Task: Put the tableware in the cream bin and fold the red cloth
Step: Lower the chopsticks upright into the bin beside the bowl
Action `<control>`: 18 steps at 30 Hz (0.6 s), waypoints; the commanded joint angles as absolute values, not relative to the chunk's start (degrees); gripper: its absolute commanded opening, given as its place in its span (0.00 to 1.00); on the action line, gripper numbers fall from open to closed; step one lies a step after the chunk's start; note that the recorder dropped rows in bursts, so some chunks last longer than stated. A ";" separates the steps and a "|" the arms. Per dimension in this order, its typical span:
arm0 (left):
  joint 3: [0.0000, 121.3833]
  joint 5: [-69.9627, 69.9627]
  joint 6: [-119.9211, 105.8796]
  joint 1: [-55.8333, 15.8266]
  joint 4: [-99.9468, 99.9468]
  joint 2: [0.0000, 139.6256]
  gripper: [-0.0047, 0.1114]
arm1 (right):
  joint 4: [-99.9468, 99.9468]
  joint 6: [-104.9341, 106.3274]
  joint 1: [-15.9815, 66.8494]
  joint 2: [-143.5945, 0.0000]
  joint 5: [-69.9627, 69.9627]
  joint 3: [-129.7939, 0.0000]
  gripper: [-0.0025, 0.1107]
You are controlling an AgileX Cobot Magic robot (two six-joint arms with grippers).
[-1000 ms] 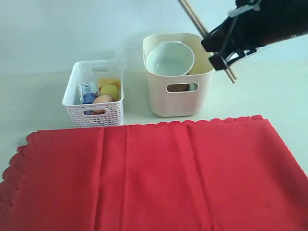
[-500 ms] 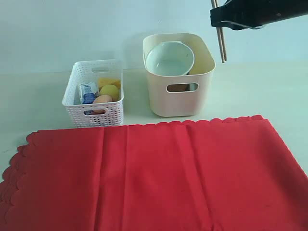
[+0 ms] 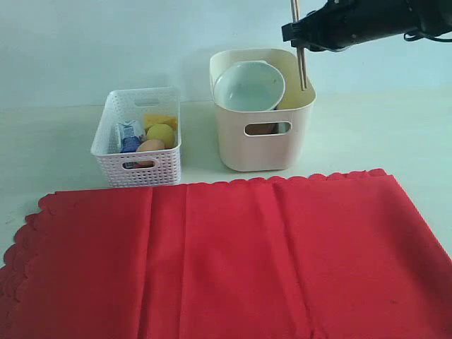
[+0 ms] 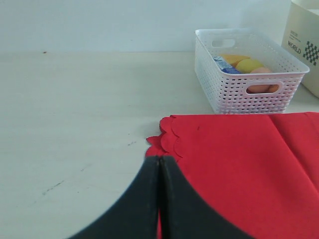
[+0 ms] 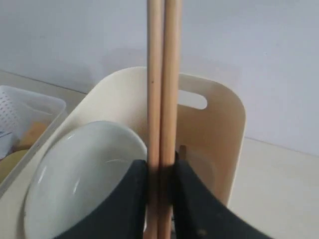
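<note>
Exterior: right fingers [image 3: 291,32] hold the wooden chopsticks [image 3: 301,67] near upright over the cream bin [image 3: 263,145], tips by its right rim. Pale green bowl [image 3: 248,86] tilted inside. Red cloth [image 3: 233,261] lies flat, unfolded, in front.

Left wrist: left fingers [image 4: 142,199] pressed together, empty, above the cloth's scalloped corner. White basket [image 4: 249,79] on the surface [image 4: 75,109].

Right wrist: fingers clamped on both chopsticks, side by side. Bowl below.

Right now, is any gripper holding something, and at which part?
The right gripper holds the wooden chopsticks upright, clamped partway along their shafts, over the cream bin. The left gripper is shut and empty.
</note>
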State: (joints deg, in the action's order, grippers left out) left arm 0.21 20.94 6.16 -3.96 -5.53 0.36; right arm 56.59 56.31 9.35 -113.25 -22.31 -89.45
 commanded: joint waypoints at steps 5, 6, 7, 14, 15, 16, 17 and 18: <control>0.00 20.38 6.23 -3.85 -5.18 0.00 0.04 | 57.09 56.89 9.20 -120.77 -20.08 -93.87 0.02; 0.00 20.38 6.23 -3.85 -5.18 0.00 0.04 | 57.09 56.89 9.20 -120.89 -20.19 -93.87 0.02; 0.00 20.38 6.23 -3.85 -5.18 0.00 0.04 | 57.09 56.89 9.20 -121.14 -20.59 -93.87 0.02; 0.00 20.38 6.23 -3.85 -5.18 0.00 0.04 | 56.72 56.89 9.20 -121.41 -24.28 -93.87 0.02; 0.00 20.38 6.23 -3.85 -5.18 0.00 0.04 | 56.72 56.89 9.20 -121.66 -24.77 -93.87 0.02; 0.00 20.38 6.23 -3.85 -5.18 0.00 0.04 | 56.72 56.89 9.20 -121.75 -25.04 -93.87 0.02; 0.00 20.38 6.23 -3.85 -5.18 0.00 0.04 | 56.58 56.89 9.20 -121.98 -25.19 -93.87 0.02; 0.00 20.38 6.23 -3.85 -5.18 0.00 0.04 | 56.35 56.89 9.20 -122.21 -25.30 -93.87 0.02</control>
State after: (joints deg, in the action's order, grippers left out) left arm 0.21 20.94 6.16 -3.96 -5.53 0.36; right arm 56.83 56.31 9.35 -121.75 -24.39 -93.30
